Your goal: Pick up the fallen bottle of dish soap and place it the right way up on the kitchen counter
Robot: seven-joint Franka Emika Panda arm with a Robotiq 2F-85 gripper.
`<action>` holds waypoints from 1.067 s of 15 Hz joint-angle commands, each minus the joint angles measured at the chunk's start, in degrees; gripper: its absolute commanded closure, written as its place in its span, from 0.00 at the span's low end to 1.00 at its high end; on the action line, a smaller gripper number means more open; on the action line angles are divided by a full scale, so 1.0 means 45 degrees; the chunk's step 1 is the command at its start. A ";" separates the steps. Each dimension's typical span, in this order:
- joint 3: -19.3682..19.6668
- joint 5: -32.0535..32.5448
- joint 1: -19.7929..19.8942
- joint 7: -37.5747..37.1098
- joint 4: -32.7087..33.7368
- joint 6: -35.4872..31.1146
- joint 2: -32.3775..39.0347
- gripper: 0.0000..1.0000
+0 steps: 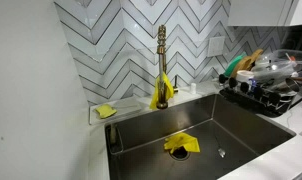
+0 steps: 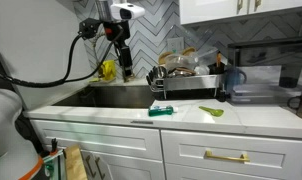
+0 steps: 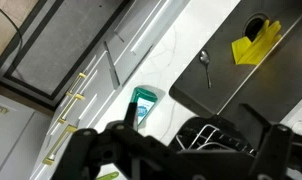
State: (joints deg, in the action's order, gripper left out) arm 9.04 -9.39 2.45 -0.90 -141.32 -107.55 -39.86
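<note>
1. Green soap bottle (image 2: pixel 162 111) lies on its side on the white surface (image 2: pixel 81 112), on the front strip between the sink (image 2: pixel 116 96) and the front edge.
2. The gripper (image 2: pixel 119 50) hangs high over the sink. In an exterior view the bottle is at about 4 o'clock from it, well apart. The gripper is spread fully open; the wrist view shows only dark blur low in frame.
3. Step in hand, as I judge it: the reach to the bottle. To do it well, come down from above with the jaws across the narrow body, not along its length. Grip near the middle so the bottle swings little when tipped upright.
4. Edges: the front edge at the bottle's 6 o'clock is near, so a nudge could roll it off. The sink rim at 12 o'clock is also near.
5. Room: dish rack (image 2: pixel 186 75) at 1 o'clock, small green item (image 2: pixel 212 110) at 3 o'clock. The bare strip at 9 o'clock looks the safest place to stand it.
</note>
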 commanded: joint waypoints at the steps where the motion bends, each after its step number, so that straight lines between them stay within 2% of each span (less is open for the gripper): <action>1: -0.0190 -0.0137 0.0251 0.0130 0.0045 0.0063 0.0039 0.00; 13: -0.0128 -0.0097 0.0339 0.0079 0.0106 0.0158 0.0145 0.00; 14: 0.0136 -0.0234 0.0662 -0.0342 0.0179 0.0152 0.0602 0.00; 16: 0.0819 -0.0571 0.0922 -0.0162 0.0223 0.0397 0.1430 0.00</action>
State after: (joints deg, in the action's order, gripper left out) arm 9.56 -9.59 4.11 -2.06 -141.24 -107.45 -38.63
